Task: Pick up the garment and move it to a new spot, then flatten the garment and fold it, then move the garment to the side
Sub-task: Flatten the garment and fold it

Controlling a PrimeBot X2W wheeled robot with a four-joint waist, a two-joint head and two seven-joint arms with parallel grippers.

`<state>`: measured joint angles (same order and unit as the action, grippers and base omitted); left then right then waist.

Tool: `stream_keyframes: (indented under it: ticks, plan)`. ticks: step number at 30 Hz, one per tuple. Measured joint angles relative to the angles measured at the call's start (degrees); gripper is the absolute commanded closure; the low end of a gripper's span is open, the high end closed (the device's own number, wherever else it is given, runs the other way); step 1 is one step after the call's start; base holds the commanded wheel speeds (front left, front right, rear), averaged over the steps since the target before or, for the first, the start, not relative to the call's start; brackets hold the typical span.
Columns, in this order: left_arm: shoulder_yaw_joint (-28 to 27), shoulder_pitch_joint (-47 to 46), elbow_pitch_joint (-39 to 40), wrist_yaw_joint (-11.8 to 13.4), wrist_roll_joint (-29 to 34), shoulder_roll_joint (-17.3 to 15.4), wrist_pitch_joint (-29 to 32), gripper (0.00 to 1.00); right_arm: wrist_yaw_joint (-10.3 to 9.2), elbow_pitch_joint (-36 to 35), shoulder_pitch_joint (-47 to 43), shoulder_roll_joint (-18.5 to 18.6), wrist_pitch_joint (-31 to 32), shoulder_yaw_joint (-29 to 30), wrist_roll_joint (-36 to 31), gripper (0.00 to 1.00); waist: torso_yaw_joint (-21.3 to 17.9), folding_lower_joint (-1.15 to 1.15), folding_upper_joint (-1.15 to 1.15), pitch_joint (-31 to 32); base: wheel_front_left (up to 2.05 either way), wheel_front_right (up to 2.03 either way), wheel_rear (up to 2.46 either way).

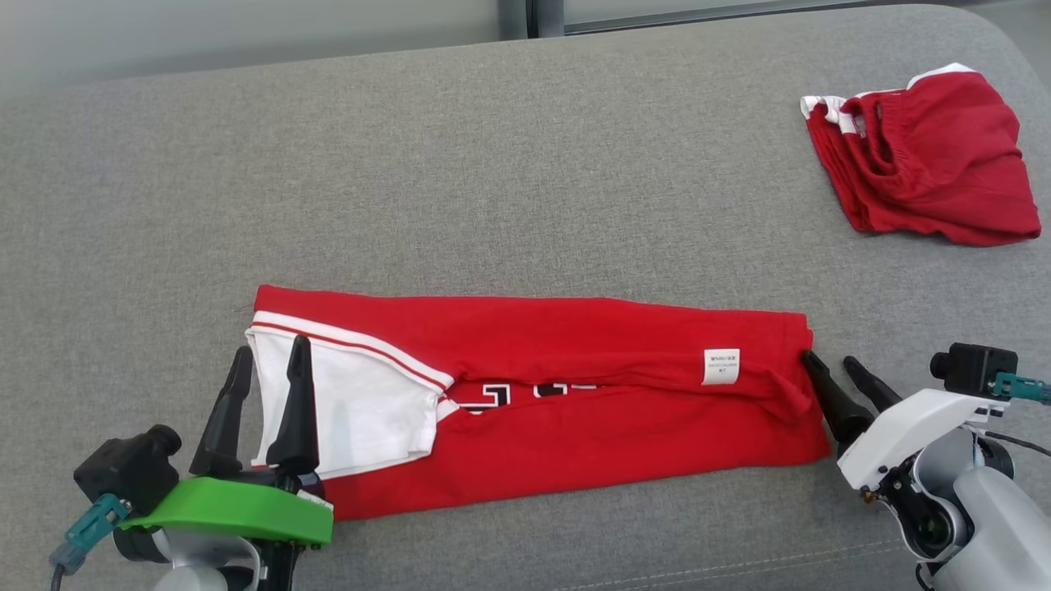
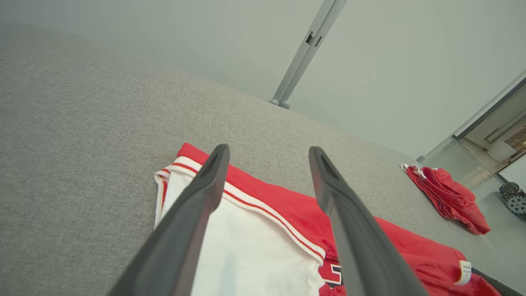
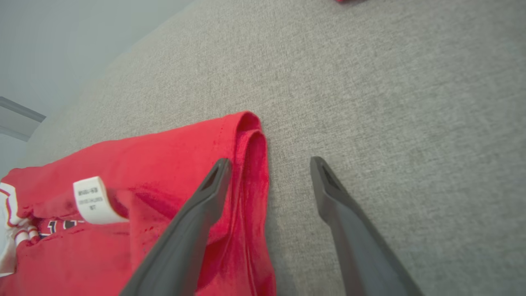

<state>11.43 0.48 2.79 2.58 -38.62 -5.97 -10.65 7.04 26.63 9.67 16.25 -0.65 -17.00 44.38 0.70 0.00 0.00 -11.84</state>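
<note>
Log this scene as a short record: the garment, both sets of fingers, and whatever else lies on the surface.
Garment: red shirt with white sleeve, folded into a long strip, flat on grey fabric surface
Left fingers: open, at its white-sleeved end
Right fingers: open, straddling its opposite edge
Elsewhere: crumpled red garment with white trim, far right, apart

A red garment (image 1: 591, 443) is laid flat on the grey upholstered surface (image 1: 493, 180). It is folded lengthwise into a long band that is stretched from left to right. A white panel (image 1: 345, 402), edged with thin red and white stripes, is seen at its left end. A white label (image 1: 721, 366) is turned out near the right end. Black-and-white lettering (image 1: 493, 396) is partly hidden between the two folded-in edges.
</note>
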Motion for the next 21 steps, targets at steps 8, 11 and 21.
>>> stream_keyframes:
  ticks: [8,11,21]
  plan:
    - [0.5,0.0,0.8,0.3,0.2,0.2,0.0,0.0,0.01,0.9,1.7,1.0,3.3,-2.2,1.2,0.0,0.8,0.0,0.0,-0.3,0.0,0.0,0.0]
    - [0.5,0.1,0.9,0.5,0.2,0.2,0.0,0.0,0.01,0.0,2.2,1.6,4.5,-4.3,2.2,0.0,1.0,0.0,0.0,-0.4,0.0,0.0,0.0]
    - [0.3,0.1,1.1,0.7,0.2,0.2,0.1,0.0,0.01,-2.1,2.8,3.5,4.9,-7.9,3.8,1.0,0.9,0.0,0.0,0.0,0.0,0.0,0.0]
